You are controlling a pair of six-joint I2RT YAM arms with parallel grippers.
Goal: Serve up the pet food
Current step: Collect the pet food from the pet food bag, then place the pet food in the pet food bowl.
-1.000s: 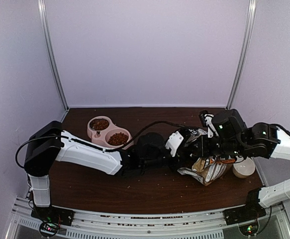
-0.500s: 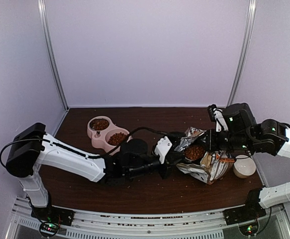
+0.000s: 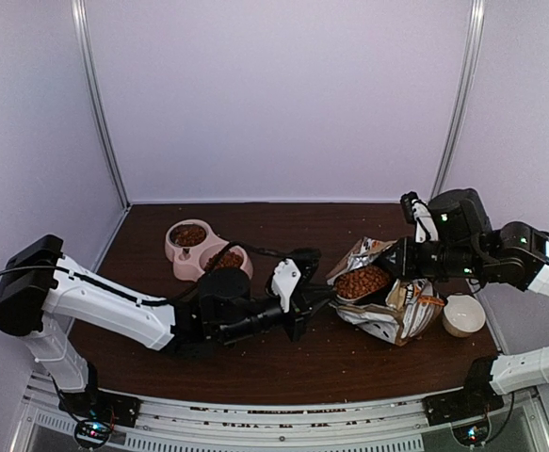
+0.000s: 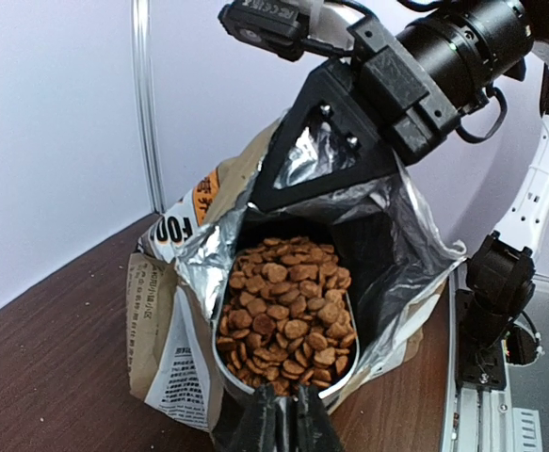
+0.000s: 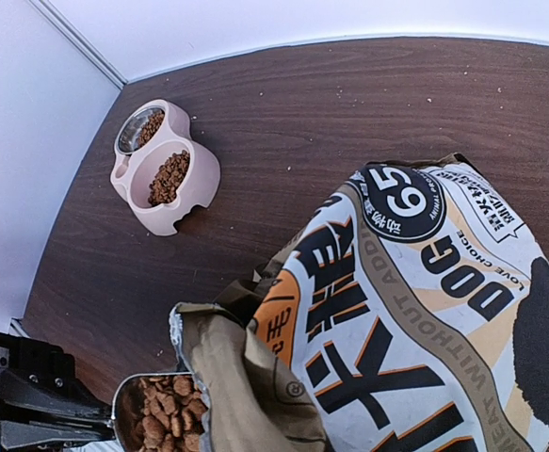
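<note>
**Scoop of pet food at the mouth of an open bag**

At the far left of the dark wooden counter (image 3: 283, 363) stands a pink double-basin feeder (image 3: 201, 250). Both of its basins have brown pellets in them.

The left arm reaches across the middle of the counter. The left hand (image 4: 279, 424) is closed narrowly on the handle of a shiny metal scoop (image 4: 342, 363). The scoop is heaped with pet food (image 4: 288, 315), small reddish-brown discs, and it sits right at the mouth of the bag (image 3: 392, 315).

The bag lies to the right of centre, tilted and crumpled, with its silver foil lining showing. Its folded lip crowds in around the sides of the scoop.

The right hand (image 3: 398, 262) comes in from above and is pinched shut on the upper edge of the bag, holding the mouth open. Its black fingers hang just over the scoop.

The white, grey and orange print on the bag reads "DOG", "65" in a dark round badge, and "LOVE CHOICE". There are also large Chinese characters, and the letters "FOO" show beside the torn opening.

Just to the right of the bag stands a small white bowl (image 3: 462, 315).
</note>
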